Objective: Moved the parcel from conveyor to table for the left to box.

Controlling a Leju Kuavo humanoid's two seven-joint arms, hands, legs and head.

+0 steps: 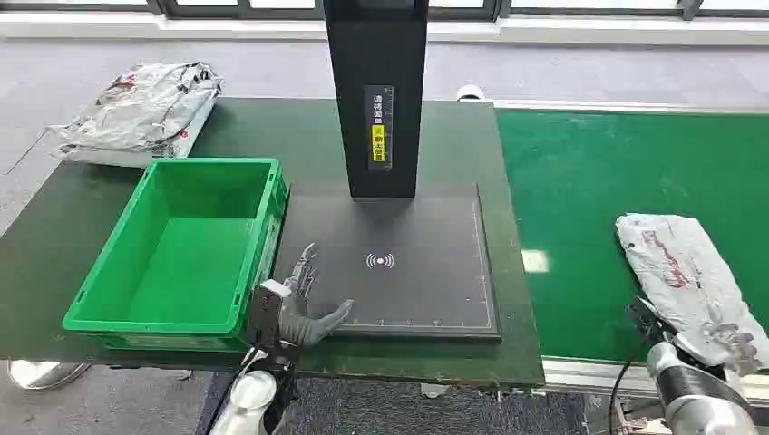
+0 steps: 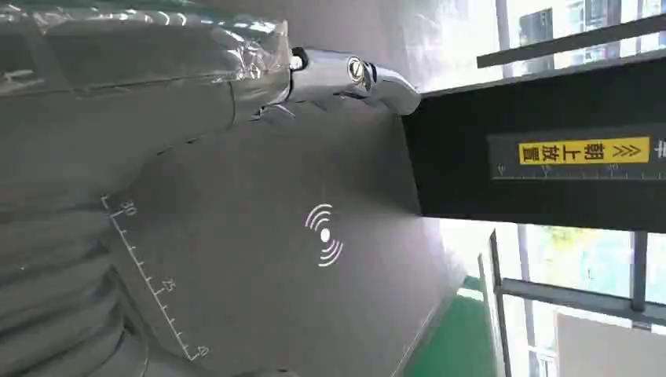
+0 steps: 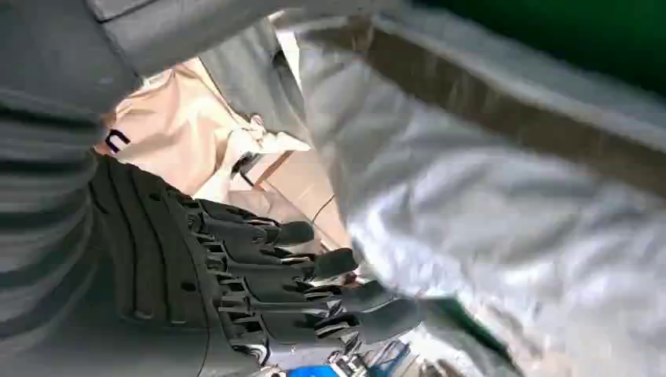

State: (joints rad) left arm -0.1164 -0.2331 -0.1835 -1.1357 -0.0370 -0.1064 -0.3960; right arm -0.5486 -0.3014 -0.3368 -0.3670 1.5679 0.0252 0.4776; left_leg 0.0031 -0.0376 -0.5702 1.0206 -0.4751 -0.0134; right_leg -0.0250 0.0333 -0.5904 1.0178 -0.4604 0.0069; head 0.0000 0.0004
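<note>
A grey plastic parcel (image 1: 685, 272) with red print lies flat on the green conveyor (image 1: 598, 181) at the right. My right hand (image 1: 733, 344) is at the parcel's near end, its fingertips on the wrinkled edge. In the right wrist view the dark fingers (image 3: 314, 275) reach out straight beside the pale parcel (image 3: 510, 212), not closed round it. My left hand (image 1: 304, 299) hovers open over the near left corner of the black scanner pad (image 1: 408, 263), fingers spread. The left wrist view shows that hand (image 2: 94, 157) above the pad (image 2: 259, 298).
An empty green crate (image 1: 181, 245) stands on the dark table (image 1: 453, 353), left of the pad. A black post (image 1: 376, 91) with a yellow label rises behind the pad. Another grey parcel (image 1: 136, 113) lies at the table's far left corner.
</note>
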